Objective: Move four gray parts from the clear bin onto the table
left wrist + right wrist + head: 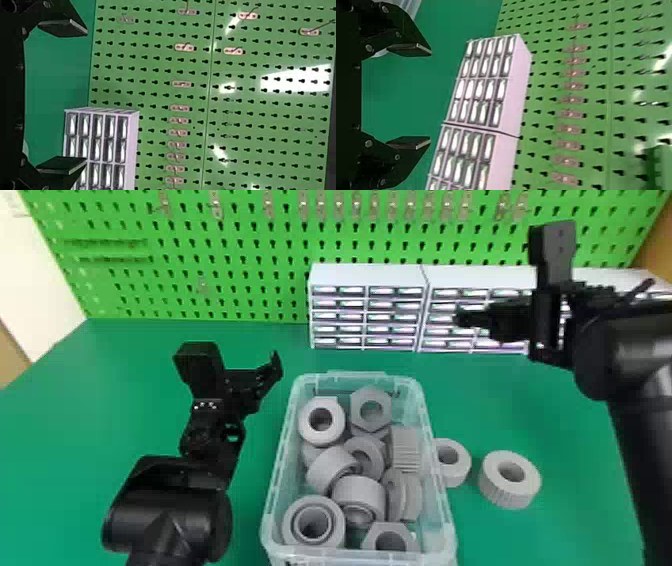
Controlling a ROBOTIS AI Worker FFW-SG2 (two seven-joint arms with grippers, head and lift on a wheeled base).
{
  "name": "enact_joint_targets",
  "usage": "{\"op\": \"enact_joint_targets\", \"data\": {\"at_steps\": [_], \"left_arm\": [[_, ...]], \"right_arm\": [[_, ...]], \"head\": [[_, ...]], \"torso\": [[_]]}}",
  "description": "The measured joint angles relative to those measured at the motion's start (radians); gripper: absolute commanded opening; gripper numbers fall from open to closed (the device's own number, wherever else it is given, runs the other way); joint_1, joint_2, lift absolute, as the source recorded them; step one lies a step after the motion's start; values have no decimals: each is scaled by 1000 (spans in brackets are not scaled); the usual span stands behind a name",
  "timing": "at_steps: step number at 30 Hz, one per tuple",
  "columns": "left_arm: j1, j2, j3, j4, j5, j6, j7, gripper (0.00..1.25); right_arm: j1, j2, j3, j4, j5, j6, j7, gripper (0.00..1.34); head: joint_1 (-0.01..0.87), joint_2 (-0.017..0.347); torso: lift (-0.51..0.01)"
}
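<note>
The clear bin [280,495] stands in the middle of the table in the head view, holding several gray parts, among them a ring [322,422] and a hex nut [371,410]. Two gray parts lie on the table right of it: a ring [452,462] close beside its wall and a ribbed ring [510,480] farther right. My left gripper [240,357] is left of the bin's far end, and my left gripper [83,97] has its fingers apart with nothing between them. High at the right is my right gripper [500,275]; my right gripper [431,97] is also open and holds nothing.
White drawer cabinets [367,315] stand at the table's back edge, before a green pegboard [240,255] with small hooks. The right gripper is in front of the right cabinet. Green table surface [60,415] extends left of the left arm.
</note>
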Motion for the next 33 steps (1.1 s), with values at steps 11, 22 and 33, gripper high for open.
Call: {"op": "enact_joint_targets", "data": {"at_steps": [11, 22, 33], "left_arm": [[0, 0, 2, 0, -3, 0, 0, 1106], [2, 0, 6, 0, -4, 0, 0, 1106], [10, 1, 12, 0, -9, -1, 0, 1106]], "right_arm": [[16, 5, 89, -96, -15, -43, -86, 859], [-15, 9, 181, -122, -22, -36, -93, 796], [-27, 17, 272, -119, -39, 4, -113, 796]], "head": [[693, 72], [693, 72], [693, 72]], "torso": [[-52], [-52], [-52]]}}
